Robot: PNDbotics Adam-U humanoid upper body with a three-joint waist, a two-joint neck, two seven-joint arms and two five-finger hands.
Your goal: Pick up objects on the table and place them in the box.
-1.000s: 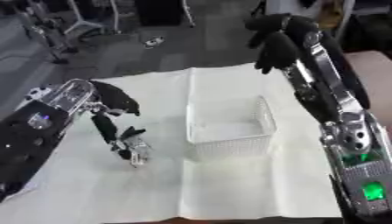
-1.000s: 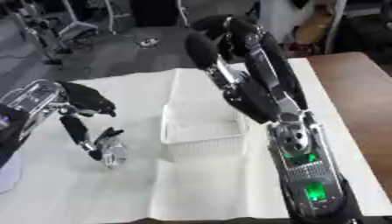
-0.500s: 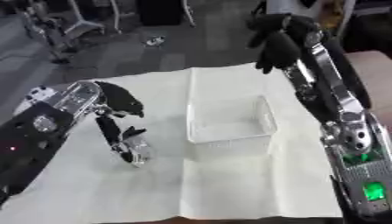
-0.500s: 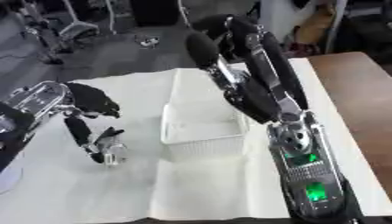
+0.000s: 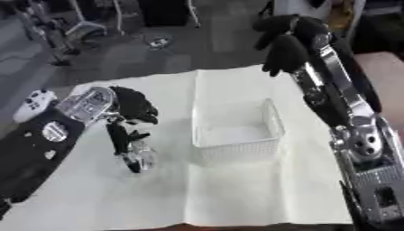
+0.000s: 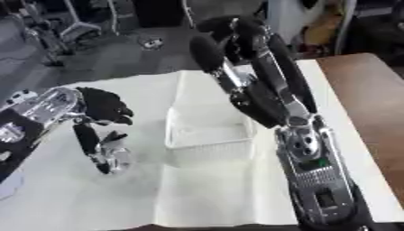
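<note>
A silver object [image 5: 132, 152] lies on the white cloth [image 5: 245, 189], left of the white mesh box [image 5: 235, 131]. A black finger of my left hand [image 5: 134, 106] slants down toward it. That hand hangs right over the object's upper end with its fingers spread open, holding nothing. Nothing shows inside the box. My right hand [image 5: 282, 41] is raised high beyond the box's far side, fingers drooping relaxed and holding nothing.
A white game controller [image 5: 34, 102] lies off the cloth at the far left. Bare brown tabletop [image 6: 364, 94] shows on the right. My right forearm [image 5: 363, 149] runs down the right side, next to the box. Stands and gear fill the floor beyond.
My left hand has shifted right and slightly down, closer over the object's upper end. The object, the box and my right hand have stayed where they were.
</note>
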